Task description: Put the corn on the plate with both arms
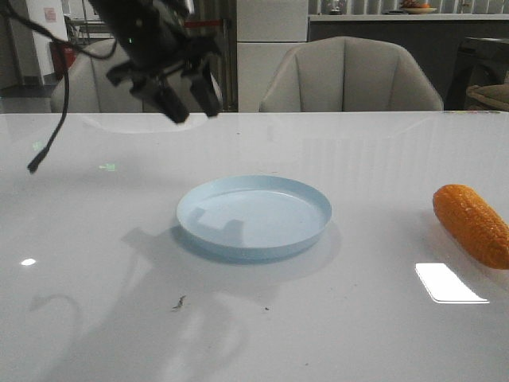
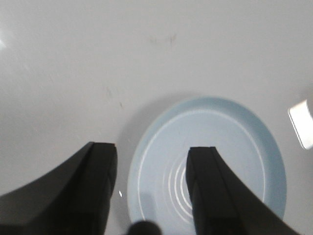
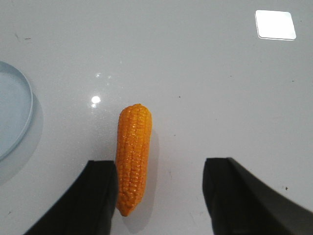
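Note:
The pale blue plate (image 1: 253, 216) lies empty at the table's middle. An orange-yellow corn cob (image 1: 471, 224) lies on the table at the right edge of the front view, apart from the plate. My left gripper (image 1: 191, 99) hangs open high above the table, behind and left of the plate; in its wrist view the plate (image 2: 215, 147) shows below the open left gripper (image 2: 152, 152). My right gripper (image 3: 159, 169) is open over the corn (image 3: 132, 159), whose one end lies between the fingers, close beside one finger (image 3: 100, 191). The right arm is outside the front view.
The white glossy table (image 1: 103, 239) carries bright light reflections (image 1: 449, 282) and small dark specks (image 1: 180, 302). A loose cable (image 1: 49, 139) dangles from the left arm. Chairs (image 1: 350, 76) stand behind the table's far edge.

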Robot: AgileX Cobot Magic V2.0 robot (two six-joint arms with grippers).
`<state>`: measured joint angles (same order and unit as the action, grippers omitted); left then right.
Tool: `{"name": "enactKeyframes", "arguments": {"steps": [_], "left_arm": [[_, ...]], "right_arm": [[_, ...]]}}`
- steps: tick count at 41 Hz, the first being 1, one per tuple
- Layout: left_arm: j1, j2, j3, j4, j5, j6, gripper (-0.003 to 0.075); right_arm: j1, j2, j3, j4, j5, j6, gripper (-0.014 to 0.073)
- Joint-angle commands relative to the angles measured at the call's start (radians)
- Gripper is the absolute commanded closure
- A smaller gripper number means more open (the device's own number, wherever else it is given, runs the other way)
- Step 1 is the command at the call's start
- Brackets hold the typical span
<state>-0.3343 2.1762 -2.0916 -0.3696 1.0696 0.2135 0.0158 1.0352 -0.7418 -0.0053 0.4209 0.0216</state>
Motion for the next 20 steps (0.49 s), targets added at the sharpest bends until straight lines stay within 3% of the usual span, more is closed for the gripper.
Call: {"name": "enactKeyframes", "arguments": {"steps": [1,11,20], "left_arm": [[0.024,-0.132,-0.115,0.024,-0.032,0.01,0.0319],[0.108,-0.297,-0.162,0.243,-0.014,0.01,0.0319],[0.227,-0.423,-0.095,0.255,-0.024,0.019,0.0319]], "right_arm": [[0.002,-0.012,-0.037,-0.005,-0.068,0.0,0.0102],[0.002,-0.012,-0.037,-0.005,-0.046,0.0,0.0102],[0.002,-0.012,-0.037,-0.005,-0.03,0.0,0.0102]]}}
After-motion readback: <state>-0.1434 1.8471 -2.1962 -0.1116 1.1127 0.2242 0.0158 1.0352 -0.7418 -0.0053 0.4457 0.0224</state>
